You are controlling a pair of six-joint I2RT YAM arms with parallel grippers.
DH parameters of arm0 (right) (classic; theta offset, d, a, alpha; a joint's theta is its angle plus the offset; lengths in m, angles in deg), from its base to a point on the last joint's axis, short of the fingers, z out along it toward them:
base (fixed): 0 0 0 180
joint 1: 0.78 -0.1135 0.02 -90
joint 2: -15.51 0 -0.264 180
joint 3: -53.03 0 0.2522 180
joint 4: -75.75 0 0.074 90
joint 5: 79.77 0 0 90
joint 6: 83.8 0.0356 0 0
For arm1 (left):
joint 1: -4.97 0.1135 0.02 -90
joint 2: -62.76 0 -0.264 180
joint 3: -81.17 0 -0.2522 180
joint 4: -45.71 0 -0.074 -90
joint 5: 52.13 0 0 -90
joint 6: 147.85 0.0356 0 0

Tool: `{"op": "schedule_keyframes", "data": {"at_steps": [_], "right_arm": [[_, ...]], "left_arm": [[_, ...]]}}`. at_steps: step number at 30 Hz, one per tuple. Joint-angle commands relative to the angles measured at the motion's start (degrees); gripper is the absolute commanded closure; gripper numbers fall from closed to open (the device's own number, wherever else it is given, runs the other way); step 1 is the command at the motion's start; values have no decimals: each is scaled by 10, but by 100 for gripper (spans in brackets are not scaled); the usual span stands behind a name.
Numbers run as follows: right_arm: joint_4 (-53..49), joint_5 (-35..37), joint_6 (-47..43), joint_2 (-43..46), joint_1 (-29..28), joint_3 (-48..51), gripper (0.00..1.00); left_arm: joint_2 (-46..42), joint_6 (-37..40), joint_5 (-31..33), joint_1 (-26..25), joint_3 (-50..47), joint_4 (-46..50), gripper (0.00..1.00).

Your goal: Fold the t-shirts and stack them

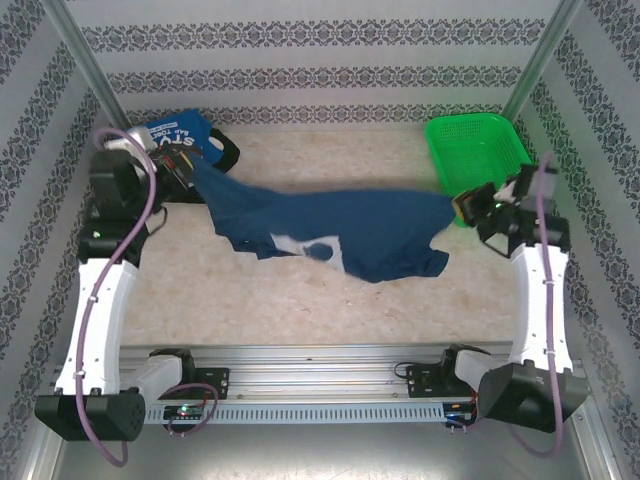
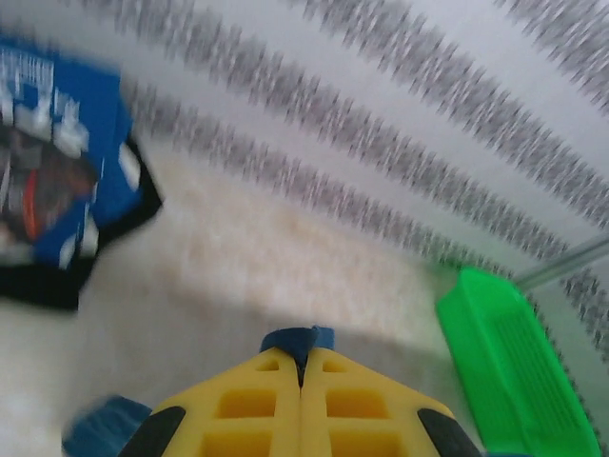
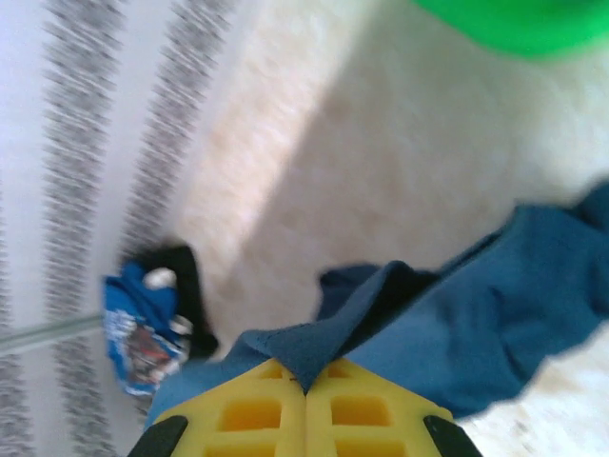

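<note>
The navy t-shirt (image 1: 370,230) is spread out sideways between the two tools, which are well apart. One end runs up to the left tool (image 1: 192,168) and the other ends at the right tool (image 1: 462,207). The cloth is wrinkled and uneven, with a ragged near edge. A creased white print (image 1: 300,245) shows on the part nearer the left tool. Whether the middle of the shirt touches the counter cannot be determined.

Left tool: the yellow fingers (image 2: 257,409) are pressed together on a small fold of navy cloth. Right tool: the fingers (image 3: 366,409) are likewise pressed together on a bunched edge of the same shirt, and the rest of the cloth trails off to one side of the tool.

Just behind the left tool, the blue t-shirt (image 1: 178,135) with white lettering lies on top of the black t-shirt (image 1: 225,150). The black one sticks out from under it at the edges.

The counter (image 1: 300,310) is pale and speckled. The walls (image 1: 320,60) on three sides are white with bands of dark ornamental pattern. Two metal posts (image 1: 85,60) stand in the far corners. A green mesh basket (image 1: 475,150) sits just behind the right tool.
</note>
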Motion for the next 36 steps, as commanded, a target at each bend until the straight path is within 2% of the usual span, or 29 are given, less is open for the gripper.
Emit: {"op": "schedule_keyframes", "data": {"at_steps": [1,6,11,17,24,27,32,36], "right_arm": [[-13,-86,-11,-27,38,-74,100],[37,-172,41,-64,104,-184,100],[52,-222,69,-95,117,-281,100],[80,-231,91,-138,85,-316,100],[68,-202,50,-279,15,-441,100],[64,-199,46,-366,3,-528,100],[70,-215,79,-542,-9,-784,100],[129,-225,167,-658,-10,-966,100]], "left_arm": [[34,78,15,18,92,16,100],[86,96,6,38,229,2,100],[146,79,-40,39,351,-22,100],[226,32,-91,38,422,-82,100],[396,-23,-132,28,574,-122,100],[479,-65,-138,27,668,-144,100],[633,-135,-127,24,882,-157,100],[632,-107,-97,24,881,-199,100]]}}
